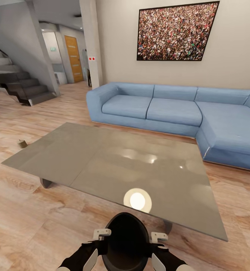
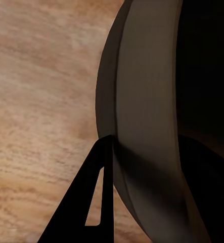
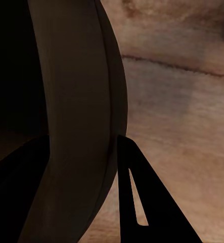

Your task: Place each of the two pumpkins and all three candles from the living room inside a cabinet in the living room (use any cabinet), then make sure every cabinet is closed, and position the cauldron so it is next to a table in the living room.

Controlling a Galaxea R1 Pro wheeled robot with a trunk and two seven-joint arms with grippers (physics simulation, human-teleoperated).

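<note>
I hold the black cauldron [image 1: 125, 241] low in front of me, over the wood floor just short of the table's near edge. My left gripper [image 1: 103, 241] and right gripper [image 1: 152, 244] are each shut on opposite sides of its rim. In the left wrist view the cauldron's wall [image 2: 147, 126] sits against an outer finger [image 2: 94, 202]. The right wrist view shows the opposite side of the wall [image 3: 76, 126] between the right gripper's fingers. The grey glossy table [image 1: 102, 158] spreads ahead. A small stubby candle [image 1: 21, 143] stands on the floor beyond the table's left corner. The pumpkins and cabinet are out of view.
A blue corner sofa [image 1: 170, 109] runs behind the table and along its right side. Dark stairs [image 1: 23, 86] rise at the far left, with a hallway and an orange door [image 1: 74, 58] beyond. Open wood floor [image 1: 34, 210] lies left of the table.
</note>
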